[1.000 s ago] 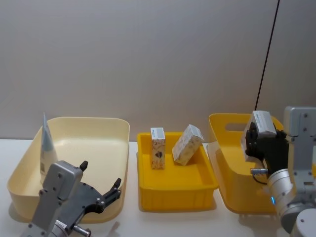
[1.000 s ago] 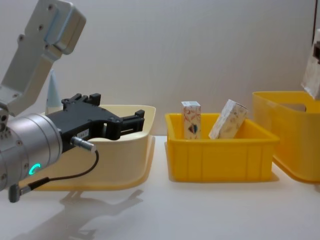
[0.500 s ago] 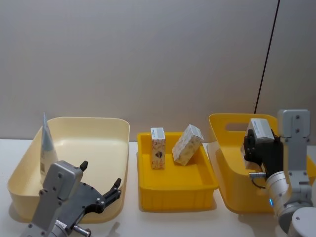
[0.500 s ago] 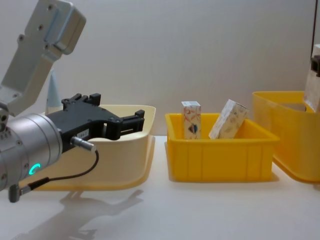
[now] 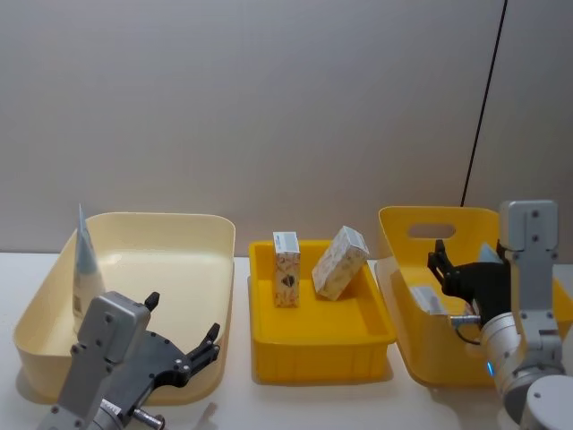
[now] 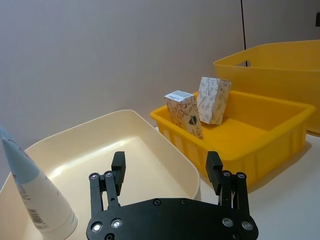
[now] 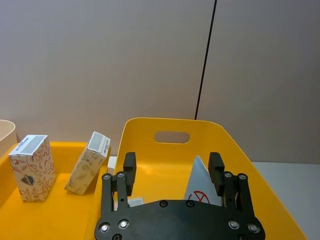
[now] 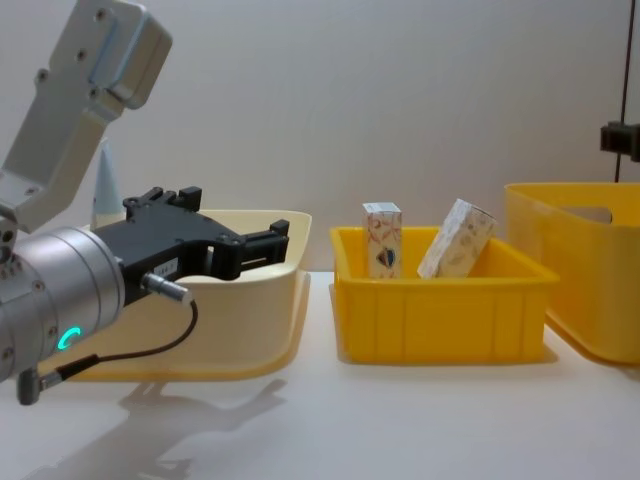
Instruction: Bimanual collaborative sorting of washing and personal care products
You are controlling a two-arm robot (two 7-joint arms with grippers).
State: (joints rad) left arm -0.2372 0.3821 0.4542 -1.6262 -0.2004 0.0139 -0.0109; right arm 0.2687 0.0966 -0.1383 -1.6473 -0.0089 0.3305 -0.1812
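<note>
A pale blue tube (image 5: 85, 269) stands in the far left corner of the cream bin (image 5: 192, 219). My left gripper (image 5: 183, 318) hangs open at that bin's front wall, holding nothing. Two printed cartons (image 5: 286, 269) (image 5: 340, 262) lean in the middle yellow tray (image 5: 322, 345). Over the right yellow bin (image 5: 421, 224), my right gripper (image 5: 452, 269) is open and holds nothing. Below it a whitish carton (image 5: 428, 300) lies against the bin's inner wall. In the right wrist view, a white tube with a red logo (image 7: 200, 186) rests in this bin, between the fingers (image 7: 216, 170).
The three containers stand in a row on the white table (image 8: 400, 420), close together. A grey wall rises right behind them, with a black cable (image 5: 483, 98) hanging down it above the right bin.
My right gripper came down into the right yellow bin with a whitish carton and opened; the carton now lies in the bin. The left arm has not moved.
</note>
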